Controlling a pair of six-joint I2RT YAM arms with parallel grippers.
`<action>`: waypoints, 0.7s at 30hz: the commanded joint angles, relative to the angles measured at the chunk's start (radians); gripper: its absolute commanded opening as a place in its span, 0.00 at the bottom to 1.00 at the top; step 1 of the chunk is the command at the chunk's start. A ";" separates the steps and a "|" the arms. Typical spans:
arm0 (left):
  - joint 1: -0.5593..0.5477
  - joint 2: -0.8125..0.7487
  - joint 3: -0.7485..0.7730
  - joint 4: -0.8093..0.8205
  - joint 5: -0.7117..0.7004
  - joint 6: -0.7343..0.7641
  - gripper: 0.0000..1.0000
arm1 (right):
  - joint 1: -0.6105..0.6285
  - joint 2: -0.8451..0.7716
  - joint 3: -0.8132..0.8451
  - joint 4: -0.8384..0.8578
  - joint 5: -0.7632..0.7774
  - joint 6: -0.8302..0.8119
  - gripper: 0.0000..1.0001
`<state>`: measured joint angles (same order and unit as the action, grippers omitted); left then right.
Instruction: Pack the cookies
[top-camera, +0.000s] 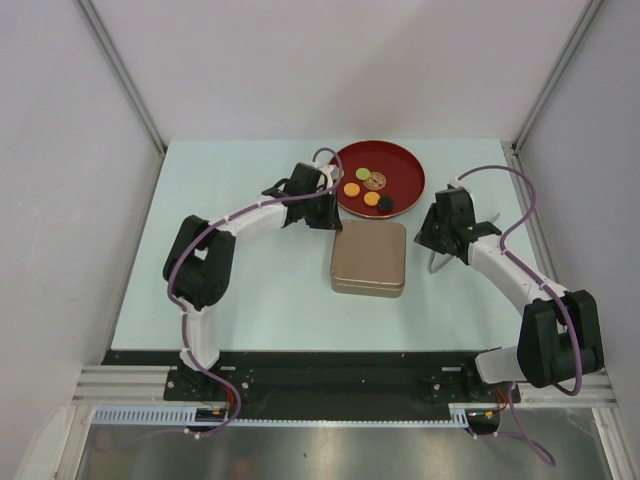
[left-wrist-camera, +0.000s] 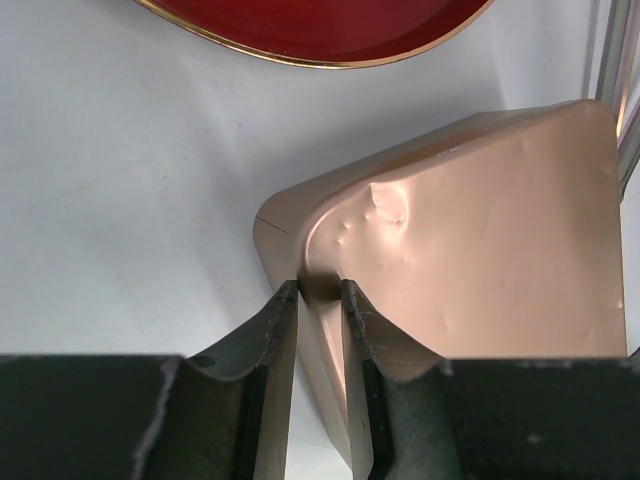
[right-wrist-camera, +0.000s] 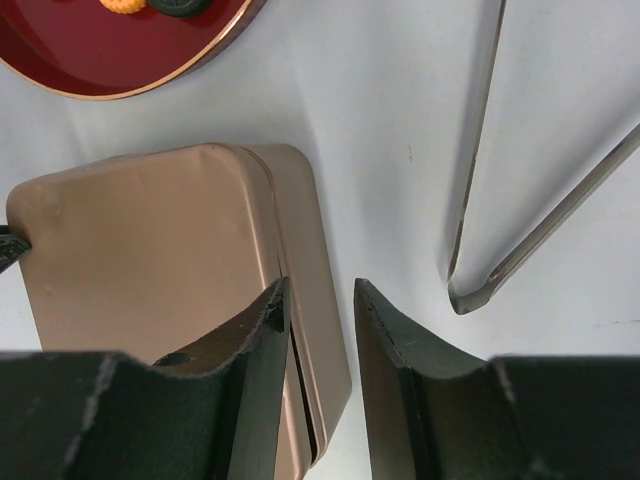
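Five cookies (top-camera: 371, 199) lay on the plate (top-camera: 402, 164) behind the closed tin (top-camera: 368, 256); left gripper (left-wrist-camera: 320, 291) pinched its lid corner, right gripper (right-wrist-camera: 320, 292) part-open just off its right wall, so probably steady base, lift lid level.

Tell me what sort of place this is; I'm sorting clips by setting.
Probably a robotics lab cell: white panels on aluminium posts enclose the tabletop; left arm and right arm are bolted to a base rail.
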<state>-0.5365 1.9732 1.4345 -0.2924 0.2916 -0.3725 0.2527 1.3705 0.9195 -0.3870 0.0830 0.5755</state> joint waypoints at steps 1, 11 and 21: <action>-0.010 0.000 0.026 0.032 0.012 0.017 0.28 | -0.003 0.001 -0.007 0.019 0.024 -0.003 0.37; -0.023 -0.048 -0.014 0.056 0.024 0.006 0.28 | -0.003 0.047 -0.013 0.028 0.006 0.003 0.32; -0.042 -0.088 -0.046 0.070 0.027 -0.005 0.28 | -0.006 0.197 -0.016 0.049 -0.054 0.004 0.05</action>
<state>-0.5522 1.9541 1.3972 -0.2535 0.2916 -0.3744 0.2501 1.5375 0.9108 -0.3744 0.0631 0.5758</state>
